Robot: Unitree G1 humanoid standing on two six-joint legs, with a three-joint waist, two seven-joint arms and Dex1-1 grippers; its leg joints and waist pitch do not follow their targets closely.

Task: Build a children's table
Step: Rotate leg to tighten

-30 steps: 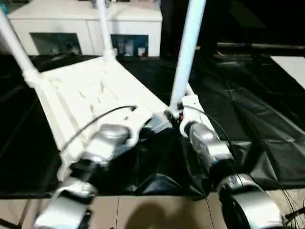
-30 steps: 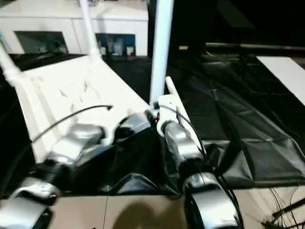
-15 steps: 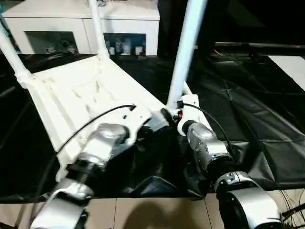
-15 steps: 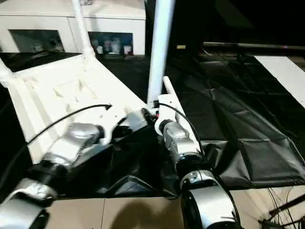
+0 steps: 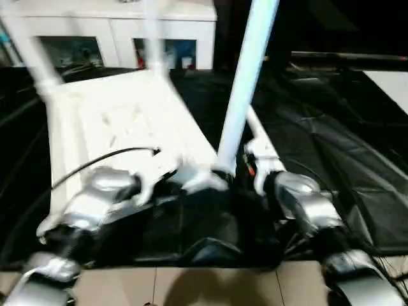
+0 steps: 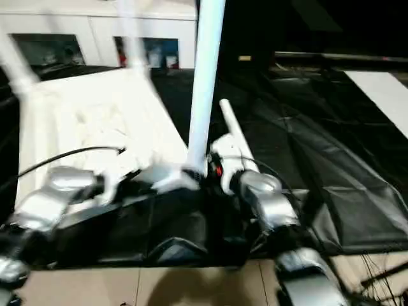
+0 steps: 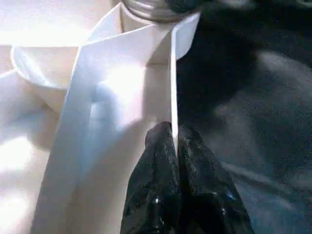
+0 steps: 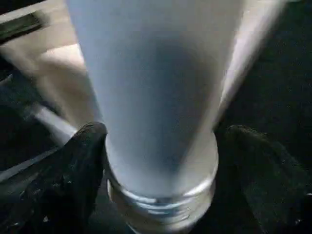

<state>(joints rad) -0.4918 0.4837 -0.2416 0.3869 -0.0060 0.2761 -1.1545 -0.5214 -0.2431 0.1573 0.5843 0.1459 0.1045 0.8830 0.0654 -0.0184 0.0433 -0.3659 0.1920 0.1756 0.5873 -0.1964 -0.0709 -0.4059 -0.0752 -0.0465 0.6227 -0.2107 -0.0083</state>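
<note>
**both grippers at the near corner of the upturned kids' table**

children's table (image 5: 121,127) lies upside down, ribbed underside up, on the black-sheeted tabletop (image 5: 331,146). two legs stand in the far corner sockets, blurred. a third leg (image 5: 245,83) stands upright in the near right corner socket.

left gripper (image 7: 174,146): fingers (image 7: 156,161) pinched narrow on the thin edge of the white top, right by that corner socket.

right gripper (image 8: 161,146): fingers (image 8: 83,161) spread wide, one either side of the third leg's base just above a shiny ring. can't tell whether they touch it.

fourth leg (image 6: 231,137) lies flat on the black sheet just beside the right gripper. white cabinet (image 5: 115,32) with glass doors behind.
</note>
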